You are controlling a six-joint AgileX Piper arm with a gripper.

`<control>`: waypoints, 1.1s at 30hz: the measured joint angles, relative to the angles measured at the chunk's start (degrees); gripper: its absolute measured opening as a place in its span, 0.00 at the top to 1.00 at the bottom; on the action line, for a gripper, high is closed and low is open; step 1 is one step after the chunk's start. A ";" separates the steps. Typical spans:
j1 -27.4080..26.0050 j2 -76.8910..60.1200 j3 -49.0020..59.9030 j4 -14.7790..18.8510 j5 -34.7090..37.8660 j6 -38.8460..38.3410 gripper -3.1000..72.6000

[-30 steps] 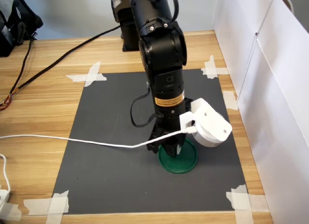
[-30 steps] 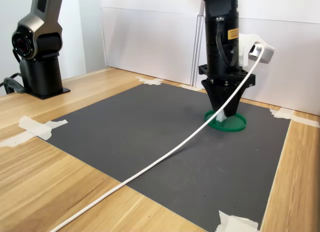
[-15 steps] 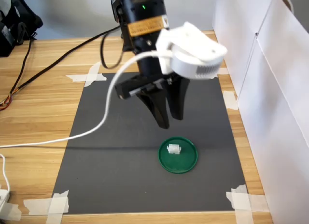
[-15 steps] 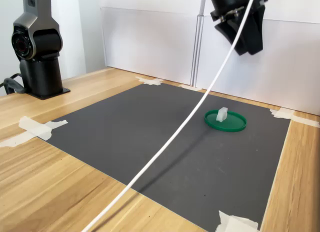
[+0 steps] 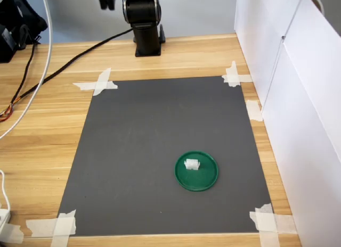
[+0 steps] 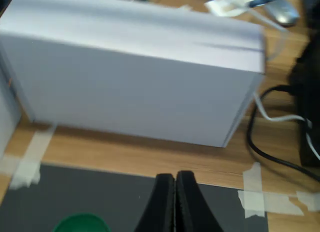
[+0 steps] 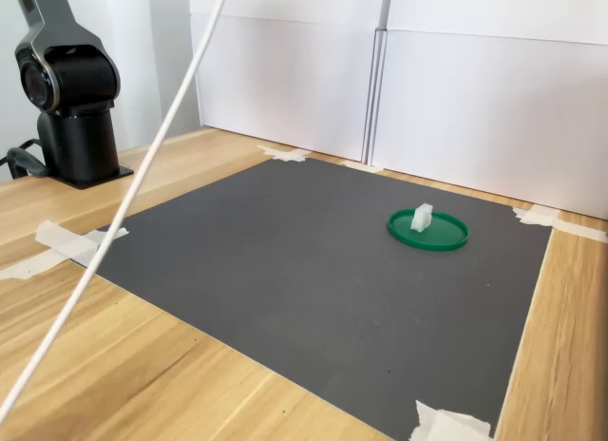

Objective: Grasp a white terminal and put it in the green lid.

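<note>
The white terminal (image 5: 192,164) is sitting inside the green lid (image 5: 209,178), a little way off the lid's middle, toward the first exterior view's left. In the second exterior view the white terminal (image 7: 422,217) is standing up on the floor of the green lid (image 7: 446,239), and nothing is touching it. The lid is lying flat on the dark mat (image 5: 149,130), near the mat corner that is closest to the white boards (image 7: 494,99).

The gripper (image 6: 175,202) is showing in the wrist view and, just its tips, at the top edge of the first exterior view. Its two black jaws are pressed together with nothing between them. It is hanging high above the table, and only a small bit of the green lid (image 6: 80,223) is peeking into the wrist view. The arm's base (image 5: 143,23) is standing on the wooden table (image 5: 48,114) beyond the mat's far edge, well apart from the lid.

It looks like the putting-in part is done. To do this step well, the arm should be moving gently, staying high above the lid, and keeping the white cable (image 7: 114,222) from swinging across it and knocking the little piece.

The terminal is a small block. In the first exterior view its long side is running across the lid from left to right. Its small ridges seem to be pointing up, but it is too tiny to be sure.
</note>
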 joint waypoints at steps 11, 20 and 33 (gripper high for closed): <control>-13.39 -28.96 34.27 1.43 -11.82 13.02 0.99; -16.49 -42.30 52.68 4.91 -11.81 12.99 0.99; -16.49 -51.65 58.70 6.29 -5.97 11.80 0.99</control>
